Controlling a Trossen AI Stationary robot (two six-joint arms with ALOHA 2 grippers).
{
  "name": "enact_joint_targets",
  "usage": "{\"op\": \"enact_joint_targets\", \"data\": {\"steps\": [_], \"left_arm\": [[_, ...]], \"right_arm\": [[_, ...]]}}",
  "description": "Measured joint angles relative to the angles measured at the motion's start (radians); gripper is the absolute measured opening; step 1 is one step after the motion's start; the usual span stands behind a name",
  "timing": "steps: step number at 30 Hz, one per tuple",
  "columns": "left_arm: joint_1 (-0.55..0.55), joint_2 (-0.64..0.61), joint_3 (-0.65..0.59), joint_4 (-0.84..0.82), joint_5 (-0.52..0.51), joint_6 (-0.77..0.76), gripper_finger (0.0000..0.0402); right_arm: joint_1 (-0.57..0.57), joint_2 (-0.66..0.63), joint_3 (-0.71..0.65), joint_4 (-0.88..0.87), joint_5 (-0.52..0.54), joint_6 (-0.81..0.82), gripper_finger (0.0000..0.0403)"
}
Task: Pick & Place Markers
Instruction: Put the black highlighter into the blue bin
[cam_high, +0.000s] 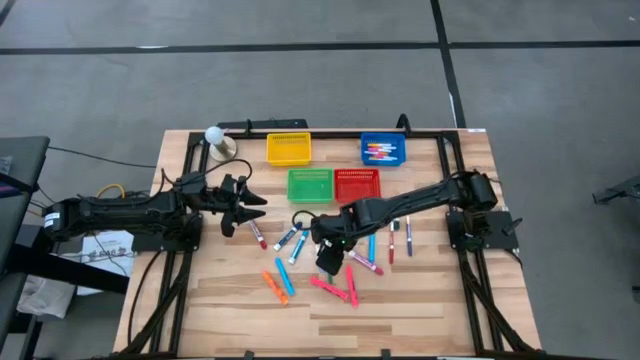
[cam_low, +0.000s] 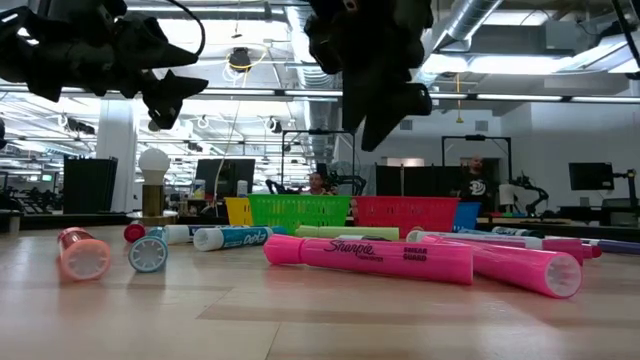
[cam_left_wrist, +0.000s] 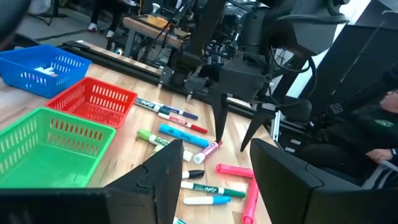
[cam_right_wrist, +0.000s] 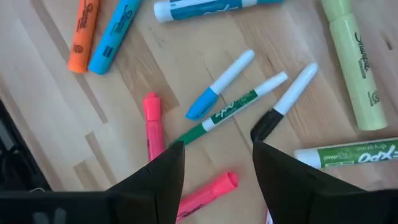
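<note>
- Above the loose markers (cam_high: 330, 275) on the wooden surface (cam_high: 420, 310), your right tool (cam_high: 328, 262) hangs open and empty.
- Your left tool (cam_high: 243, 208) waits open near the green basket (cam_high: 309, 185).

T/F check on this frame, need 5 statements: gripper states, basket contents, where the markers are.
1. The right gripper hangs open above the loose markers. True.
2. The left gripper holds a marker. False: it is open and empty, off to the left of the pile.
3. The green basket is full of markers. False: no markers show in it.
4. The blue basket has markers in it. True.
5. The right wrist view shows a pink marker lying on the table near a green-and-white one. True.
</note>
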Motion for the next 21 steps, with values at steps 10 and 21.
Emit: {"op": "enact_joint_targets", "data": {"steps": [10, 21], "left_arm": [[0.0, 0.0, -0.001, 0.007, 0.0, 0.0, 0.0186], [0.0, 0.0, -0.001, 0.013, 0.0, 0.0, 0.0186]], "right_arm": [[0.027, 0.006, 0.0, 0.081, 0.075, 0.017, 0.0166], [0.0, 0.006, 0.0, 0.065, 0.1, 0.098, 0.0166]]}}
